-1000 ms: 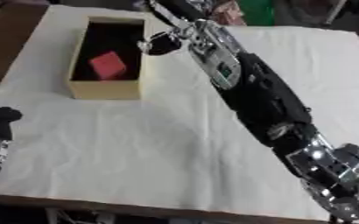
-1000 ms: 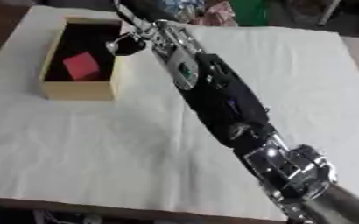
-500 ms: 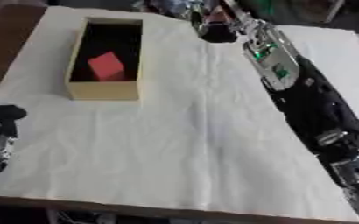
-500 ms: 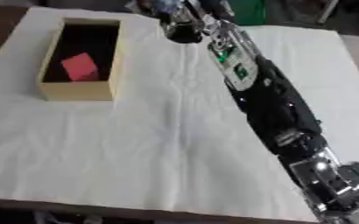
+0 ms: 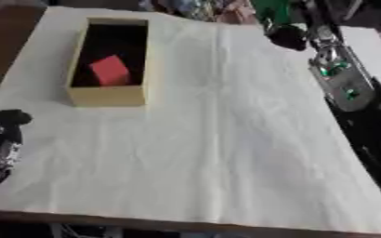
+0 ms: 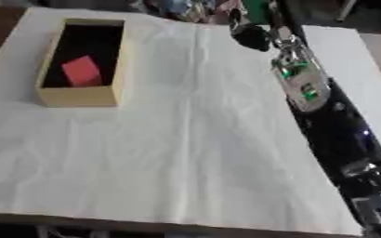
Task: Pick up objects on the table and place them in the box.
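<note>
Red block (image 5: 109, 70) in box (image 5: 108, 94); right hand (image 6: 251, 35) well apart

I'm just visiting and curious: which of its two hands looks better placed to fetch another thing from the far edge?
Probably the right robot hand: it reaches out at the far edge, beside the clutter there. The left robot hand sits at the near left corner, far from that edge. The box holds a red block.
</note>
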